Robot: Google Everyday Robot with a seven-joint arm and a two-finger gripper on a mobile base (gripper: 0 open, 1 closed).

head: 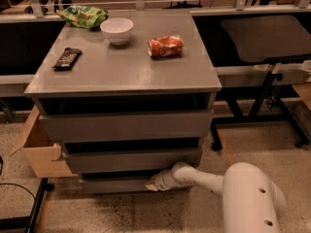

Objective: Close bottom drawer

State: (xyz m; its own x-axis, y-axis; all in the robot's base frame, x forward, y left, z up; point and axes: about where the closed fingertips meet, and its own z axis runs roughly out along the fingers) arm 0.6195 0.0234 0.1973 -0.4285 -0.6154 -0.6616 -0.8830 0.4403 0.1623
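My gripper (156, 182) at the bottom drawer (116, 184) front, how open I can't tell, drawer's inside hidden, bowl (116, 30) on the surface (121, 67)

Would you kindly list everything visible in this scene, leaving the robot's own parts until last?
cabinet: one, grey, centre, holding three drawers
top drawer: one, grey, just under the cabinet top
middle drawer: one, grey, below the top drawer
bottom drawer: one, grey, lowest, near the floor
bowl: one, white, rear of the cabinet top
chip bag: one, green, rear left corner
snack bar: one, dark, left side
crushed drink can: one, orange-red, right of the bowl
cardboard box: one, brown, on the floor to the left
side table: one, dark, to the right
arm: one, white, lower right
gripper: one, pale, at the bottom drawer's front
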